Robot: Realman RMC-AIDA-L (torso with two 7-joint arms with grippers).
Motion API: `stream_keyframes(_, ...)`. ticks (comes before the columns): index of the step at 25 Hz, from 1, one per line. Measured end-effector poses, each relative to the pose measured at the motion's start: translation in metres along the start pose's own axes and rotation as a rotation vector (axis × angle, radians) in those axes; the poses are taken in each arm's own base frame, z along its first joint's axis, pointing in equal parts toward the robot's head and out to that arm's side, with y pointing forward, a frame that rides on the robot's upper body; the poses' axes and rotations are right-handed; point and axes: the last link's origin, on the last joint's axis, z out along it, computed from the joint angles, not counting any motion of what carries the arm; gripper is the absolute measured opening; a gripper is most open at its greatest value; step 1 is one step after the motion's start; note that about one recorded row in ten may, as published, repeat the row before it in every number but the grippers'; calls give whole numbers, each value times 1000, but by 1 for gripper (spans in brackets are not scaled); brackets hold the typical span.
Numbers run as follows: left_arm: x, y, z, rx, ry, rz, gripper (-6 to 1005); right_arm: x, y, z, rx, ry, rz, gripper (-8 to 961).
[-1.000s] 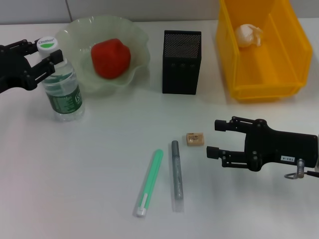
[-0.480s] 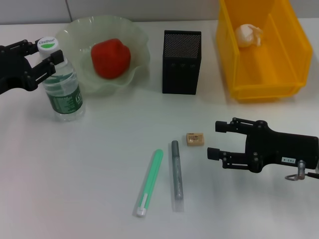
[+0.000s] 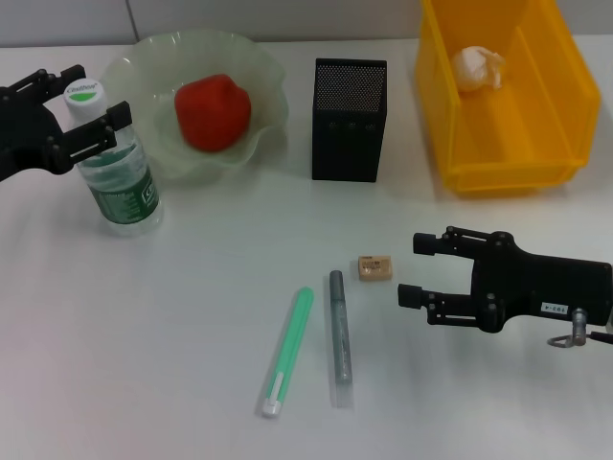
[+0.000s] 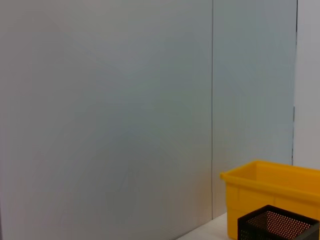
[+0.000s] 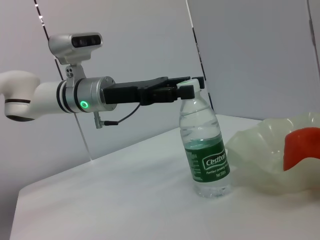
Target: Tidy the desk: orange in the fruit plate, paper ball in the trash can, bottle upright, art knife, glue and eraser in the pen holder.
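I see the clear plastic water bottle with its green label standing upright beside the wavy pale-green glass fruit plate.
My left gripper sits spread wide around the white cap; the right gripper hovers open just beside the tiny tan eraser. The red-orange fruit lies in the plate, the crumpled white paper ball in the yellow bin.

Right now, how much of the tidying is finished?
Done: the orange sits in the fruit plate, the paper ball lies in the trash can, and the bottle stands upright. In hand: the left gripper is open around the bottle's neck. Left: the eraser near the open right gripper must go into the pen holder.
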Motion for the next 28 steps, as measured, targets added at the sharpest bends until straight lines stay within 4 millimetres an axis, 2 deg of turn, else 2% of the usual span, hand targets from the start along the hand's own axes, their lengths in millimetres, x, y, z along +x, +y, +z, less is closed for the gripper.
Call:
stream_keyframes(2, 1, 0, 0, 0, 4, -1, 624, 0, 0, 0, 0, 0, 0, 774)
stream_keyframes(7, 9, 0, -1, -2, 67, -25, 756, -1, -1, 0, -1, 0, -2, 774)
stream_keyframes(12, 22, 4, -3, -33, 164, -86, 786, -1, -1, -1, 5, -2, -5, 774)
stream_keyframes(14, 33, 14, -4, -118, 244, -133, 792, -1, -2, -2, 10, -7, -8, 774)
stream_keyframes(18, 41, 28, -5, -231, 285, -173, 794, -2, -2, -2, 15, -12, -9, 774)
stream_keyframes(22, 42, 33, -3, -276, 278, -196, 793, -3, -3, -3, 23, -18, -8, 775)
stream_keyframes(28, 32, 63, 16, -455, 166, -201, 792, -6, -8, -7, 53, -38, -9, 775)
